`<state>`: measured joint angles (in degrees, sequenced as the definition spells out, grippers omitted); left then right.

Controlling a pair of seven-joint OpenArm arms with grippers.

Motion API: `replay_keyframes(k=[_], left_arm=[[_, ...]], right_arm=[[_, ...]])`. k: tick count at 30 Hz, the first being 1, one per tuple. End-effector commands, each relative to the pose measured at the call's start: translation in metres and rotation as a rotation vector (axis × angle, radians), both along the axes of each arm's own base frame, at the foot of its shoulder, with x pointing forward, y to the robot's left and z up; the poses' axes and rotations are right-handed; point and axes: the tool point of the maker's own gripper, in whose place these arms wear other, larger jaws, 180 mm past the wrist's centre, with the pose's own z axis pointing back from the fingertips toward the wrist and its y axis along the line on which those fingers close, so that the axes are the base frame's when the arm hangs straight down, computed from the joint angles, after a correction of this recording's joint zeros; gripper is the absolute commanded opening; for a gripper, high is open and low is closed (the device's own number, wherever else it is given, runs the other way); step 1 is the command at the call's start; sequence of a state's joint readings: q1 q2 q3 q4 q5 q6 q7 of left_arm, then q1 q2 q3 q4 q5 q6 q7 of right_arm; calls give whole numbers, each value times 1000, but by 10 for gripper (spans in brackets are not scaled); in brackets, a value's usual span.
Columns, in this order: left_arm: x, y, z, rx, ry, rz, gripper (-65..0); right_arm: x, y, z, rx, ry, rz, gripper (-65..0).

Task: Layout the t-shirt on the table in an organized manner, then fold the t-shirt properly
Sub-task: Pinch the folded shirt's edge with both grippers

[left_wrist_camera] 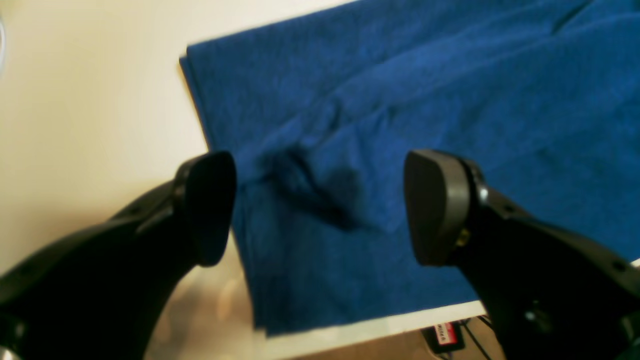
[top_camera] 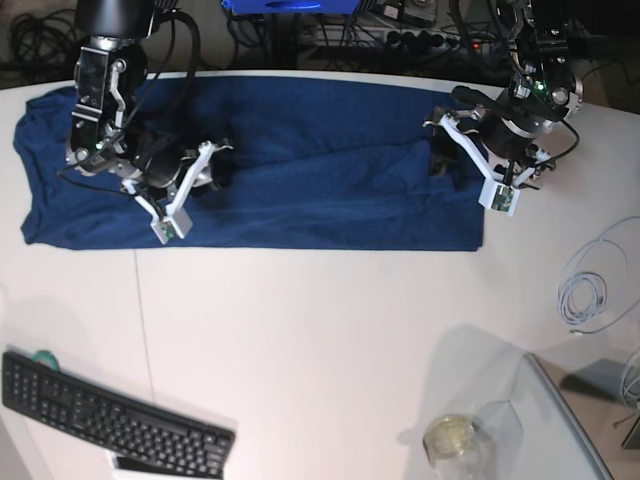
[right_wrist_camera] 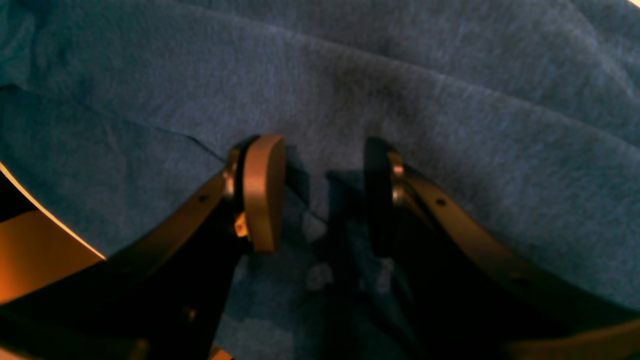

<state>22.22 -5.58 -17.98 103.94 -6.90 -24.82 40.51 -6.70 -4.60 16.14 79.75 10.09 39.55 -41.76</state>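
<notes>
Left wrist view: the left gripper (left_wrist_camera: 320,207) stands wide open, holding nothing. The t-shirt (left_wrist_camera: 400,125) lies flat beneath, a small raised pucker of cloth between the fingers (left_wrist_camera: 435,205), touching neither. The folded edge runs from 11 o'clock down to 6 o'clock, with the white table (left_wrist_camera: 90,100) beyond it.

Right wrist view: the right gripper (right_wrist_camera: 320,200) is part open and low over the t-shirt (right_wrist_camera: 400,75), which fills the picture; whether the pads pinch any cloth I cannot tell.

Base view: the t-shirt (top_camera: 300,170) lies as a long band at 12 o'clock on the table (top_camera: 330,330). The right gripper (top_camera: 215,165) is at 10 o'clock, the left gripper (top_camera: 440,155) at 2 o'clock. A keyboard (top_camera: 110,420) sits at 7 o'clock, a cable coil (top_camera: 590,290) at 3 o'clock, and a clear jar (top_camera: 455,440) at 5 o'clock, its contents unclear.
</notes>
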Motion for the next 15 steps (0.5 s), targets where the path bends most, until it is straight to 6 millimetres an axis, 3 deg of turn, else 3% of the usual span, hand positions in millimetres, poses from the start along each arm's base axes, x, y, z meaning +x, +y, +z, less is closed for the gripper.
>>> replay_keyframes(k=[1,9,15], left_arm=[[1,7,2,-2,-16,23,-166],[-8,23,-17,-14,18,79,-301],[-14,21,-38,-58,24,96,-304]], right_arm=[[10,0,9,13,-43,-1,-405],[10,0,9,13,-43,-1,-405],[10,0,9,13,-43,-1,-405]])
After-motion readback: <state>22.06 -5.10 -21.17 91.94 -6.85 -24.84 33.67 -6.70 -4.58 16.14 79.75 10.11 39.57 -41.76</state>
